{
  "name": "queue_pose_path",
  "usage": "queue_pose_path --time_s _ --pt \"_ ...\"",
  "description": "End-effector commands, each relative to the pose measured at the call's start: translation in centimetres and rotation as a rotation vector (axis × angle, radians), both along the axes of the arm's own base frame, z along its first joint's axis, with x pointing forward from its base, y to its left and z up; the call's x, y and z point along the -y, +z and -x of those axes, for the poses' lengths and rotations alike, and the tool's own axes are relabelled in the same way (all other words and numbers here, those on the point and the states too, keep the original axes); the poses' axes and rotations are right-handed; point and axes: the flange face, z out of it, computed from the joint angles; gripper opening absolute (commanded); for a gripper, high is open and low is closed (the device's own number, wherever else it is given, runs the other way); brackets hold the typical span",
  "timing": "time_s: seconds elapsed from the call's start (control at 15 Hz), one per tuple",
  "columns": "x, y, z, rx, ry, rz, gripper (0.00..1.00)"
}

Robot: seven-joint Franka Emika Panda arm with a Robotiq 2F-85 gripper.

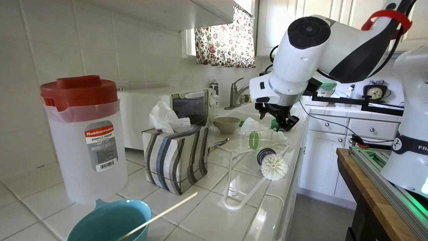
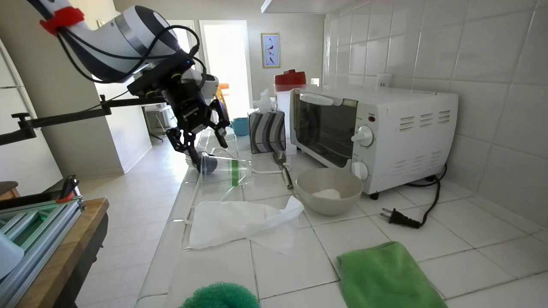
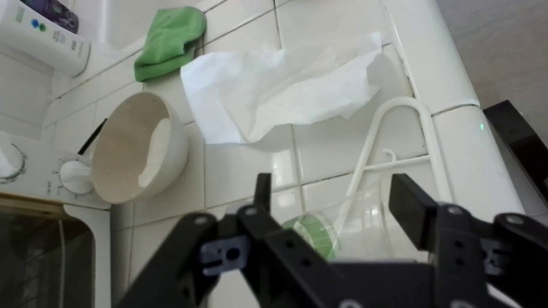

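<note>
My gripper (image 3: 336, 199) stands open above the counter, its two fingers wide apart and nothing gripped. Below it a clear container (image 3: 364, 218) with a green band lies on its side, partly hidden by the gripper in the wrist view. That container (image 2: 224, 171) shows just under the gripper (image 2: 207, 149) in an exterior view; whether a finger touches it I cannot tell. A white hanger (image 3: 431, 137) passes beneath the container. Beside it is a round brush (image 1: 274, 166) with white bristles and a dark top. A crumpled white paper towel (image 3: 278, 92) lies farther along the counter.
A beige bowl (image 2: 329, 190), a spoon (image 2: 281, 167) and a toaster oven (image 2: 406, 132) stand toward the wall. Elsewhere are a green cloth (image 2: 385, 273), green scrubber (image 2: 220, 296), striped tissue box (image 1: 177, 157), red-lidded pitcher (image 1: 83, 144) and teal cup (image 1: 113, 217) with a stick.
</note>
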Motion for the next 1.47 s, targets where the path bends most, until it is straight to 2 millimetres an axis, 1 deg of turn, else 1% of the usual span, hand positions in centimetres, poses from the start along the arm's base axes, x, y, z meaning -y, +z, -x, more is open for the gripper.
queue_pose_path --time_s 0.0,0.27,0.67,0.73,0.8,0.87,0.93,1.07,1.4 --pt "-0.12 -0.01 0.06 0.026 0.015 0.002 1.0" --pt "-0.4 -0.21 -0.15 0.043 0.031 -0.01 1.0" --pt "-0.57 -0.38 -0.62 0.183 0.113 0.003 1.0" --pt "-0.53 -0.43 -0.63 0.195 0.117 0.007 0.75" --pt "-0.49 -0.48 -0.68 0.205 0.119 0.009 0.74" --pt "-0.45 -0.53 -0.7 0.213 0.121 0.01 0.68" --pt "-0.41 -0.58 -0.72 0.22 0.12 0.008 0.58" --pt "-0.32 -0.72 -0.76 0.226 0.116 0.005 0.42" --pt "0.14 -0.88 -0.87 0.218 0.095 -0.008 0.05"
